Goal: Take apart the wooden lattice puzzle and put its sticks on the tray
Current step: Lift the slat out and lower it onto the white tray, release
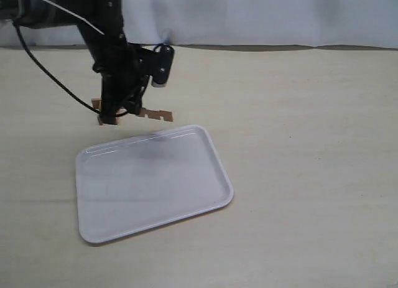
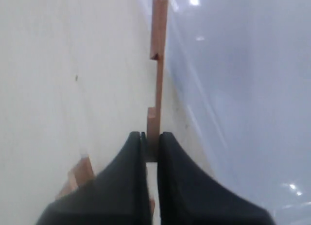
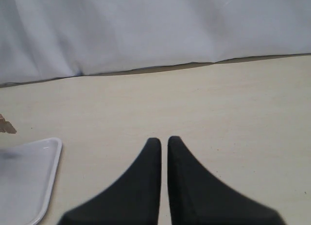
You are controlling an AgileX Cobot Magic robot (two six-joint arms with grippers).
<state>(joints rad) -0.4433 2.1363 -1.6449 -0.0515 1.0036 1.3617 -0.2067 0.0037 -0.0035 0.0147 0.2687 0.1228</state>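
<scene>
Pale wood-grain worktop (image 1: 311,176), white cloth (image 1: 261,14) hung along the far edge, little else about but the task's things. On the near left, the tray (image 1: 155,182) — white, low-rimmed, lying askew and bare of any wood.

Just beyond its far rim, the left tool (image 1: 115,114), reaching down from above and pinched narrow on one end of a single stick (image 1: 155,114). Plain enough from the left wrist view: both black fingers (image 2: 126,176) flat against the stick's broad faces, notches along one edge, the free length running out ahead alongside the tray's rim. Gripped by the end, most likely, to leave the notches free to slide clear of the crossing pieces and to have the long part leading toward the tray. Lifted off the worktop.

Rest of the wooden lattice puzzle (image 1: 96,104) right under and behind that tool (only reddish-brown ends peeping past the black fingers, so the count of pieces locked together not to be told). Set close beside the tray, presumably to make each carry short.

Right tool (image 3: 164,140) well off to the side, out of the exterior view, fingers drawn nearly together with only a slit between and gripping nothing; idle by the look of it, with no hold on the lattice.

Step in hand, at a guess: carrying the first stick, already freed, to the tray. Risk worth noting for the sticks still to come: the other pieces dragged along, with no second tool to pin them.
</scene>
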